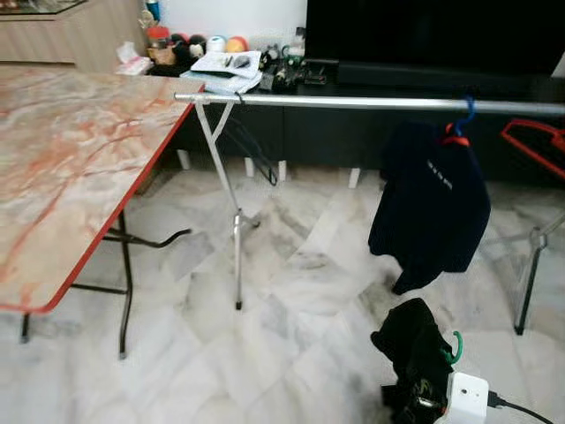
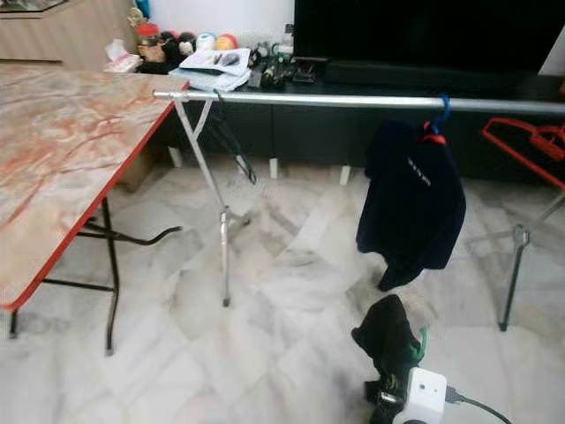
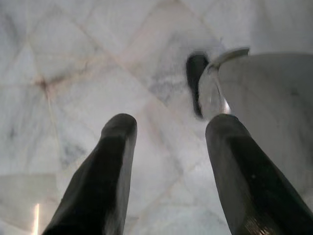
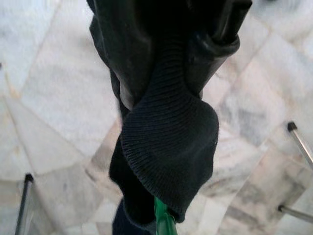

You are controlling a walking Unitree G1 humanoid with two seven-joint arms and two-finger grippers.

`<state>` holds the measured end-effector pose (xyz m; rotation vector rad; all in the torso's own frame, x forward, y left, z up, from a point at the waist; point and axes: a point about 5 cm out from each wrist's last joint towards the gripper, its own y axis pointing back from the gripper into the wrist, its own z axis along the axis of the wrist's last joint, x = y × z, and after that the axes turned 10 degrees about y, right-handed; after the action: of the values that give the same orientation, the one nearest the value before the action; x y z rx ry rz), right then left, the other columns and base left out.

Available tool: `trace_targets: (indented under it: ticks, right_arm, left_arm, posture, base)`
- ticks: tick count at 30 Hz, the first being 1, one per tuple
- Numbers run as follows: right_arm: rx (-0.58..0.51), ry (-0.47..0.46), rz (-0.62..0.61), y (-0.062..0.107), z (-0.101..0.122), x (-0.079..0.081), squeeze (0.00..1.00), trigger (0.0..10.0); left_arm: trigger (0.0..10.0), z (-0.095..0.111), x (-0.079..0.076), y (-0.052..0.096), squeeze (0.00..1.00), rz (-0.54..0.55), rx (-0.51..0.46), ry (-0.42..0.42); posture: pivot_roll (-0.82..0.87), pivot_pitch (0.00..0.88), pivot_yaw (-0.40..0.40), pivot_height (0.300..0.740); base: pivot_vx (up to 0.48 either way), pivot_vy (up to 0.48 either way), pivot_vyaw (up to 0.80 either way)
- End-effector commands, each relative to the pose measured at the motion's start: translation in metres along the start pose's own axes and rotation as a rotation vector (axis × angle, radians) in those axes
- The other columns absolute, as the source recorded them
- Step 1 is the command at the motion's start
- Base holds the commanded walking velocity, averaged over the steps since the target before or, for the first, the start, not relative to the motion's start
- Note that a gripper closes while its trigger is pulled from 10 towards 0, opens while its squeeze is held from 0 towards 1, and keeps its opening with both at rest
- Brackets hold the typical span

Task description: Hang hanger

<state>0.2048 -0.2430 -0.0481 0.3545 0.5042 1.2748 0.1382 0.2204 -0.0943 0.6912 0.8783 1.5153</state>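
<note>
A silver clothes rail (image 1: 353,102) runs across the room at chest height. On it hangs a dark navy garment (image 1: 433,203) by a blue hanger hook (image 1: 465,113). Low at the right, my right gripper (image 1: 415,399) is shut on a dark knit garment (image 4: 171,142) that sits on a green hanger (image 4: 163,220); its green hook (image 1: 456,347) sticks out beside the cloth. This bundle is below the rail and in front of the hung garment. My left gripper (image 3: 171,125) is open over the marble floor, with nothing between its fingers.
A marble-patterned folding table (image 1: 71,159) with a red edge fills the left. The rack's legs (image 1: 237,230) stand mid-floor and a wide grey rounded object lies near my left gripper. A red hanger (image 1: 534,141) sits at the far right. A dark TV console (image 1: 397,79) stands behind.
</note>
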Motion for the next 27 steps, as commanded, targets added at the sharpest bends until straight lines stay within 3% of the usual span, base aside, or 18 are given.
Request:
trace_targets:
  ticks: [1, 13, 22, 27]
  right_arm:
    - [-0.023, -0.002, -0.008, -0.001, 0.004, -0.001, 0.00, 10.0]
    - [-0.022, -0.001, -0.012, -0.001, 0.004, -0.002, 0.00, 10.0]
    - [-0.021, 0.001, -0.012, -0.001, 0.004, -0.002, 0.00, 10.0]
    - [-0.019, 0.006, -0.010, -0.001, 0.004, -0.002, 0.00, 10.0]
  left_arm:
    - [10.0, -0.003, 0.006, 0.002, 0.00, 0.009, 0.016, -0.015]
    - [10.0, -0.001, 0.006, 0.001, 0.00, 0.011, 0.017, -0.014]
    - [10.0, 0.003, -0.024, -0.006, 0.00, -0.019, 0.009, -0.020]
    - [10.0, 0.010, -0.040, -0.010, 0.00, -0.033, -0.009, -0.022]
  posture:
    - [-0.01, 0.121, 0.007, 0.740]
    - [-0.01, 0.122, 0.007, 0.740]
    - [-0.01, 0.122, 0.006, 0.740]
    - [-0.01, 0.121, 0.005, 0.740]
  base:
    - [-0.292, 0.000, 0.00]
    - [-0.291, 0.000, 0.00]
    - [-0.291, 0.000, 0.00]
    - [0.000, 0.000, 0.00]
